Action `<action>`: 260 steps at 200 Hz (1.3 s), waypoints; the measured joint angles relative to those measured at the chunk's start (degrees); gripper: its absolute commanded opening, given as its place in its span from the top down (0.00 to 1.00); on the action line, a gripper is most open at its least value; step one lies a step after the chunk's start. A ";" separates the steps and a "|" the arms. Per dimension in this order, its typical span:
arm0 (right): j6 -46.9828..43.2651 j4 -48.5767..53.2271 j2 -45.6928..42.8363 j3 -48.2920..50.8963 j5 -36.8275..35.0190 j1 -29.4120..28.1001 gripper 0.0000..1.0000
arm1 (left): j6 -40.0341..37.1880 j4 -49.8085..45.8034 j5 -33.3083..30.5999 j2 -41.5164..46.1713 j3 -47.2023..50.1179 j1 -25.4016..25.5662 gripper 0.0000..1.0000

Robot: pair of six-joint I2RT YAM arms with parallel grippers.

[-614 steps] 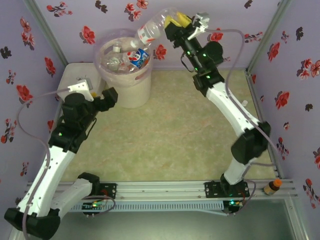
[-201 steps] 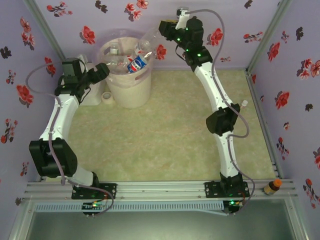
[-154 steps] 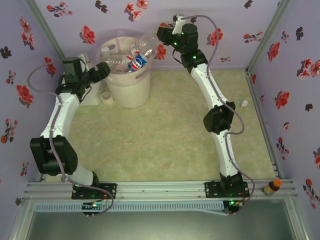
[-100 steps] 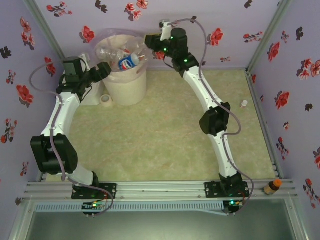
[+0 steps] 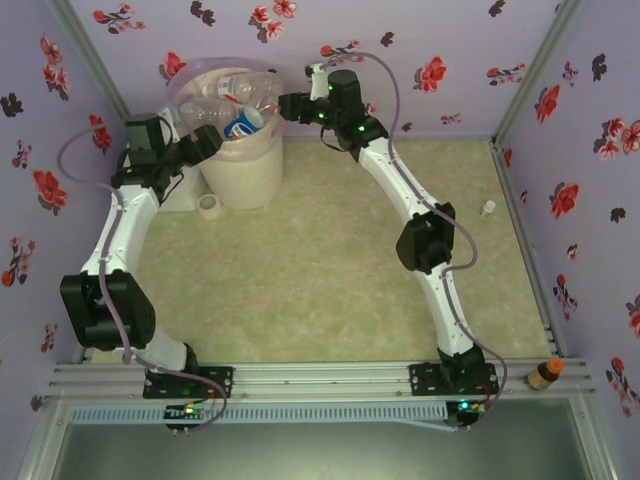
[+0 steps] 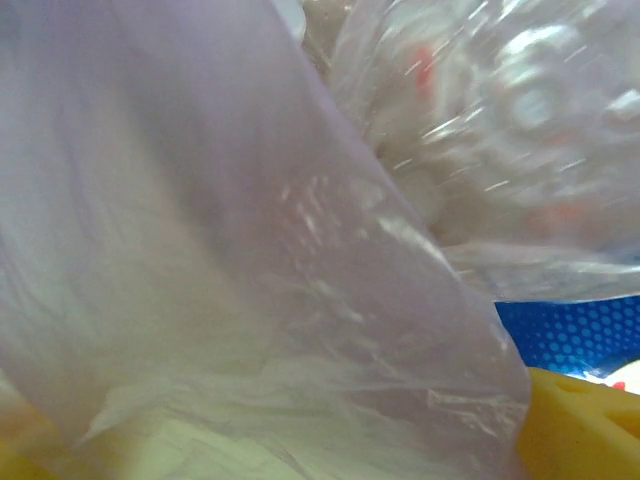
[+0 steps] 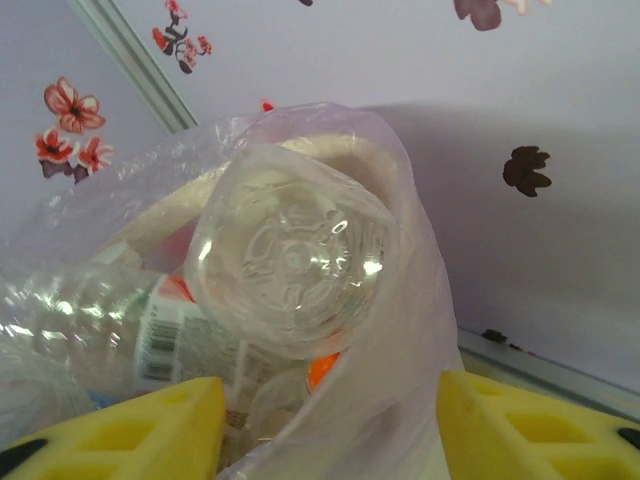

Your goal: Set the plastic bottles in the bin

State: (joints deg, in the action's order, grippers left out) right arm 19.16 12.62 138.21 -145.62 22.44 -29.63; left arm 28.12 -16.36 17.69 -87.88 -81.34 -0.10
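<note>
two arms meet at the bin (image 5: pixel 240 165), which stands at the far left of the worktop (image 5: pixel 330 280). my left jaws stand wide apart at its left rim, with the pink liner (image 6: pixel 200 250) bunched between them; whether they press it i cannot tell. several bottles (image 5: pixel 235 100) lie heaped inside. my right jaws hang parted over the right rim, yellow pads (image 7: pixel 150 425) either side of the liner, and a clear bottle (image 7: pixel 290 255) sits base-on just ahead, untouched. i judge this the drop. next i should lift clear without snagging the liner.

One bin (image 5: pixel 243 172), one roll (image 5: pixel 209 204), one brown bottle (image 5: pixel 545 374)
</note>
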 measured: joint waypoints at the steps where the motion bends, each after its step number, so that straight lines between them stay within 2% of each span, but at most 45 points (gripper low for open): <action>1: -0.07 0.11 -0.11 0.00 -0.02 0.07 0.35 | 0.02 -0.11 0.00 0.09 0.00 -0.02 0.09; 30: 0.57 1.01 -3.69 1.31 -0.39 0.90 0.29 | -0.94 -4.04 -0.04 2.64 -0.20 -0.50 0.07; 78: 0.96 0.55 -16.50 10.56 -1.88 4.79 0.25 | -3.52 -9.97 -0.07 7.37 -4.68 -2.49 0.04; 110: 0.46 -0.55 -26.95 23.45 -3.17 7.37 0.20 | -5.38 -12.96 -0.66 12.35 -4.87 -5.75 0.00; 130: -0.72 -0.26 -34.82 35.01 -4.90 8.94 0.09 | -7.28 -14.23 -3.43 16.52 -3.56 -6.47 0.00; 144: -1.81 0.22 -41.05 44.19 -6.75 10.23 0.01 | -8.39 -13.35 -6.14 21.79 1.62 -6.45 0.00; 168: -3.93 1.27 -51.45 59.71 -12.09 12.87 0.00 | -9.90 -10.16 -12.37 30.84 15.45 -6.45 0.00; 187: -6.14 2.60 -58.07 70.66 -17.73 14.60 0.00 | -10.91 -6.19 -17.00 34.69 27.52 -6.45 0.00; 230: -12.57 -4.26 -66.93 98.18 -30.91 16.70 0.00 | -12.02 6.08 -23.30 34.12 48.72 -6.45 0.00; 260: -13.86 -16.57 -65.16 112.61 -35.89 20.96 0.01 | -14.69 22.36 -24.83 29.46 57.22 -6.47 0.00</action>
State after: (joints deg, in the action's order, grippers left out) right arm 5.30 -3.95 73.06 -33.01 -13.45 -8.67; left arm 13.43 6.00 -7.14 -58.41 -24.12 -6.57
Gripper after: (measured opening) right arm 0.995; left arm 0.996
